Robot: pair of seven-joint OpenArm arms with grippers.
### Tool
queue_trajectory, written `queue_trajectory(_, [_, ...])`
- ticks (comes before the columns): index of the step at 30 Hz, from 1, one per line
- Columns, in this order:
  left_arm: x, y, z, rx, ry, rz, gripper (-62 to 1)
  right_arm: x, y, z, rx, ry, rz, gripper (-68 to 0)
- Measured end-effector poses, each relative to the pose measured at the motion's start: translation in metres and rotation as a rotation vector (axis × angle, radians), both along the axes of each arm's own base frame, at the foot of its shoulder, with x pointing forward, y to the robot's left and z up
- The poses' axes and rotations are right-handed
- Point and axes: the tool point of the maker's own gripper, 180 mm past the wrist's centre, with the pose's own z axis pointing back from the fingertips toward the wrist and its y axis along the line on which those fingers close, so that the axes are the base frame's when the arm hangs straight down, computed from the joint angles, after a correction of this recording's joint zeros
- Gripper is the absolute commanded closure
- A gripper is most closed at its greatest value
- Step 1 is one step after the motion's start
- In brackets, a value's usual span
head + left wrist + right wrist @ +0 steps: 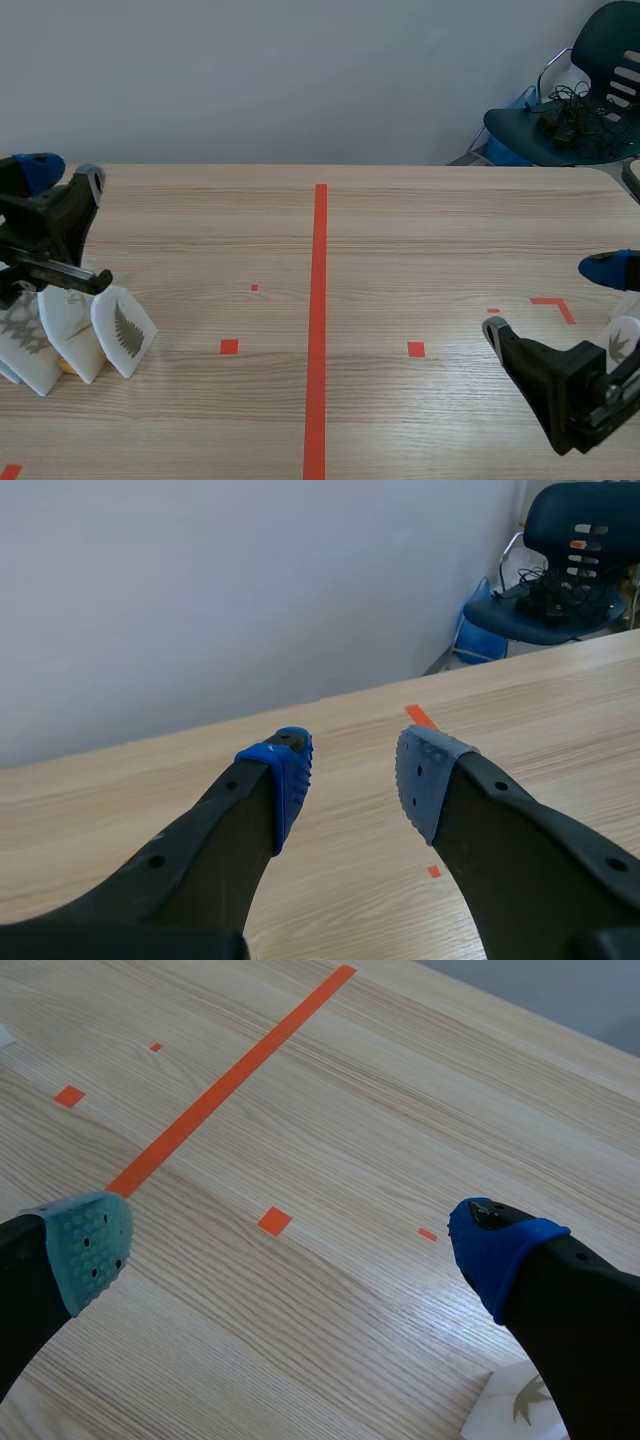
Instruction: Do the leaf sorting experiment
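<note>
The left end effector (65, 178) is raised over the left edge of the tabletop (400, 240), and its two fingers stand apart with nothing between them. In the left wrist view (355, 780) it points across the wood toward the pale wall, with its blue pad (290, 778) and grey pad (424, 775) clearly separated.

Just below that arm in the scene view, a cluster of white leaf cards (75, 335) sits on the tabletop. They lean against one another, each printed with a leaf. The one nearest the middle of the tabletop shows a dark, fern-like leaf (124, 330).

The right end effector (550, 300) is raised over the tabletop at the right side, well to the right of the long orange-red line. Its fingers are spread wide and hold nothing (295, 1250). Another white card with a leaf print (520, 1405) lies on the wood just beside its blue-padded finger (497, 1247). The scene view shows this card at the right edge, partly behind the arm (624, 340).

Beyond the far right corner stands a dark blue chair (570, 120) with a tangle of cables on its seat.
</note>
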Motion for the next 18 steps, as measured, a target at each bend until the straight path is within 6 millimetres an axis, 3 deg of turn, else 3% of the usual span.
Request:
queue_trajectory(3, [-0.014, -0.012, 0.021, 0.026, -0.023, -0.061, -28.9, 0.000, 0.000, 0.000, 0.000, 0.000, 0.000, -67.9])
queue_trajectory(8, [-0.047, -0.057, 0.024, 0.002, 0.043, -0.284, -60.6, 0.000, 0.000, 0.000, 0.000, 0.000, 0.000, -67.9])
queue_trajectory(12, [-0.066, -0.071, 0.010, -0.041, 0.130, -0.384, -62.3, 0.000, 0.000, 0.000, 0.000, 0.000, 0.000, -67.9])
queue_trajectory(18, [-0.076, -0.073, -0.014, -0.007, 0.242, -0.412, -62.3, 0.000, 0.000, -0.001, -0.004, 0.007, -0.001, -67.9])
